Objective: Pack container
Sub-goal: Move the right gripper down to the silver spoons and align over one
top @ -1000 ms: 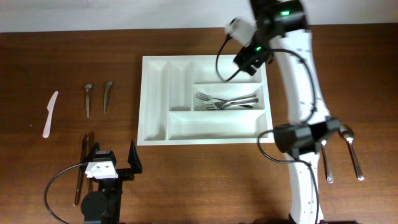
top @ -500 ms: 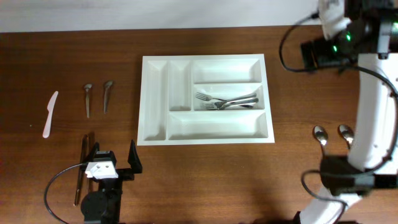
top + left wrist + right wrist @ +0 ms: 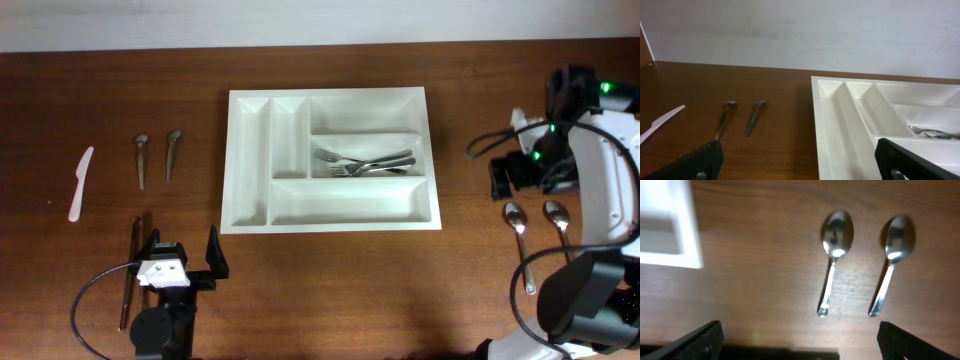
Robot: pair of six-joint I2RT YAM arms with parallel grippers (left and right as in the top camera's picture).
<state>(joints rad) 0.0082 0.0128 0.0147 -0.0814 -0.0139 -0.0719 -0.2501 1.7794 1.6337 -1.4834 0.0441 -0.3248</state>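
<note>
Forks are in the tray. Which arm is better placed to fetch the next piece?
Probably right. The right gripper hovers open by the two spoons, which fill its wrist view; the left gripper sits back at the table's near edge.

Even bright light, soft shadows; glare on spoons (image 3: 837,235); right wrist view slightly blurred; overhead sharp.

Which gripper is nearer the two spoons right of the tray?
Right. The right gripper is open, close beside the spoons; the left gripper is far off, past the container's opposite side.
</note>
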